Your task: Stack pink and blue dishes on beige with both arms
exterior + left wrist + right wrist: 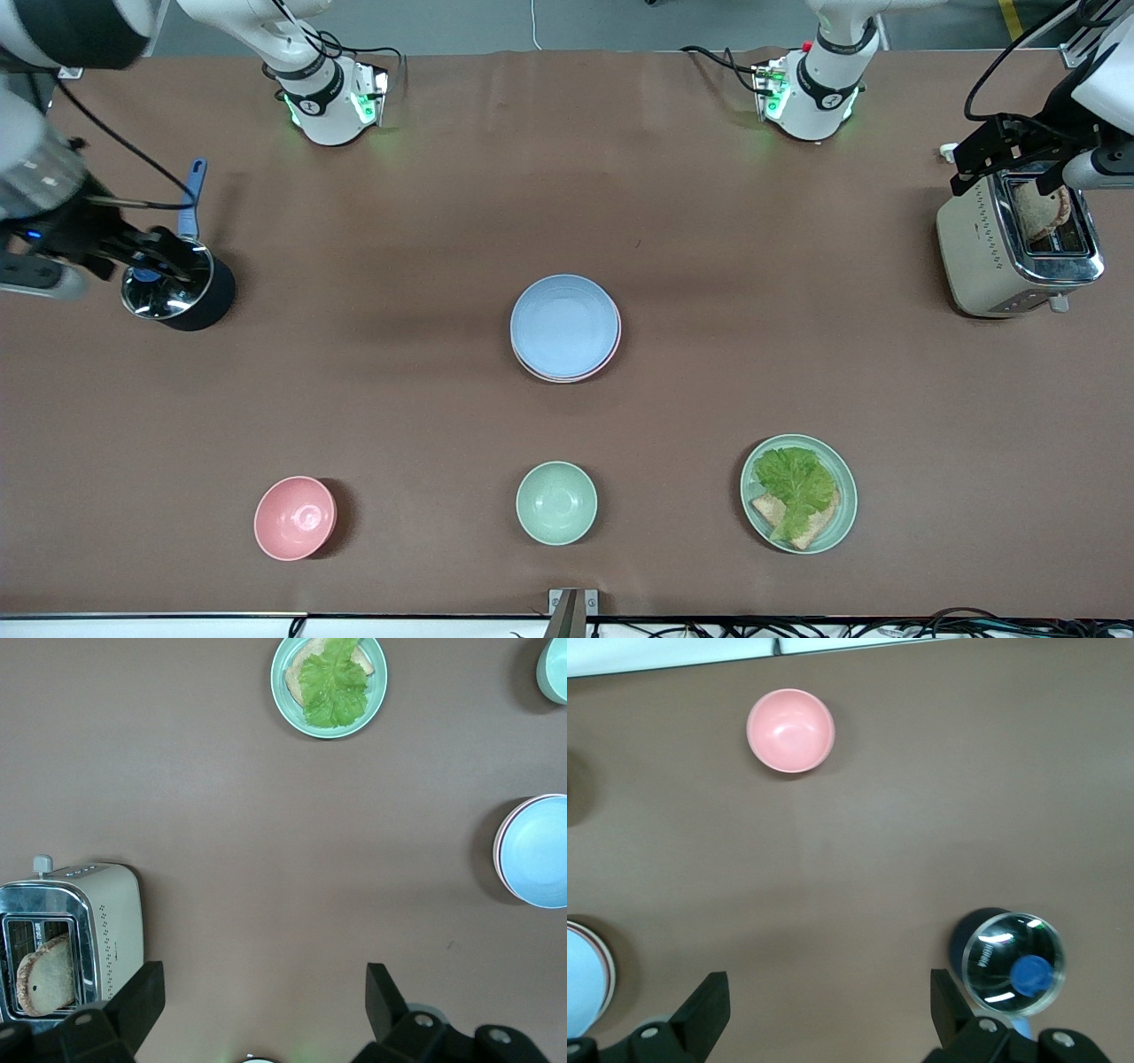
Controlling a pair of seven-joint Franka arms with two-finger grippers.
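Observation:
In the middle of the table the pastel blue plate [565, 323] lies on top of a stack, and the pink plate's rim [567, 378] peeks out beneath it. The beige plate is hidden under them. The left wrist view catches the same blue plate [540, 850] at its edge. My left gripper [1005, 182] hangs open and empty over the toaster at the left arm's end of the table; in its wrist view [263, 983] there is only bare table between the fingers. My right gripper [155, 261] is open and empty over a dark container at the right arm's end [826, 988].
A cream toaster [970, 239] holds a bread slice. The dark container [199, 306] has a shiny lid and a blue handle. Nearest the front camera stand a deep pink bowl [295, 517], a small green bowl [556, 502] and a pale green plate [846, 478] with lettuce and bread.

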